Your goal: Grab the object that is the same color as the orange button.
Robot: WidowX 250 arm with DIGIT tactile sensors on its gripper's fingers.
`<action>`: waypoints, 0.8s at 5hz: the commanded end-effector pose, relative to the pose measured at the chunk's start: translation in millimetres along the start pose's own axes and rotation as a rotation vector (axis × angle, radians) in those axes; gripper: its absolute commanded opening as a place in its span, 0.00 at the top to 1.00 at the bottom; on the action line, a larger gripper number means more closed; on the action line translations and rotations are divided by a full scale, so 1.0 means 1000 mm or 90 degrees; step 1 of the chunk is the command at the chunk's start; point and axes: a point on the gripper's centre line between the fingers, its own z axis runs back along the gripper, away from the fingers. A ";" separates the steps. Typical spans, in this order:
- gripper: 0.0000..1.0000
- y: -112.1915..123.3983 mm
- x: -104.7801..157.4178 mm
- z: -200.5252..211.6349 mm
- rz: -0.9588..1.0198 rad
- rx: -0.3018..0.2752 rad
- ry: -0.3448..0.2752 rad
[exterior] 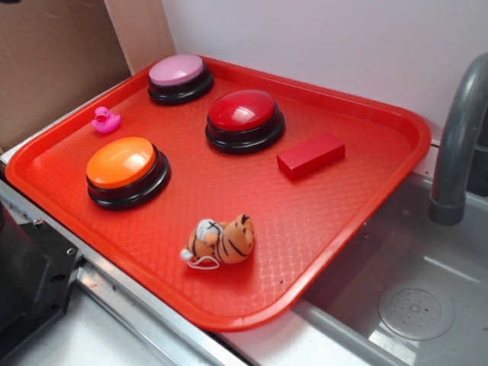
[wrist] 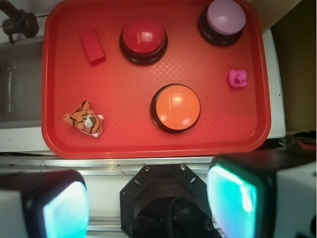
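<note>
Nothing's grabbed yet. Gripper point(wrist: 148, 201) is hovering high off the tray's point(wrist: 148, 148) front edge w/ pads spread wide, empty. Tiger point(wrist: 84, 120) is lying near the front edge, sink-side corner, apart from the orange button point(wrist: 176, 107). Approach, descent & grasp all remaining.

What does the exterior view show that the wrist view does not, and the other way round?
Only the exterior view shows the round sink drain and the tiger's white string loop. Only the wrist view shows the open gripper, its pads glowing teal, hovering off the tray's near edge. Both show the red tray, the orange button, red button, pink button, pink rubber duck, red block, plush tiger and grey faucet.
</note>
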 end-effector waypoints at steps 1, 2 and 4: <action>0.00 0.000 0.000 0.000 0.000 0.000 0.000; 0.00 0.007 0.011 -0.023 -0.005 -0.008 0.027; 0.00 0.013 0.037 -0.067 -0.018 -0.015 0.064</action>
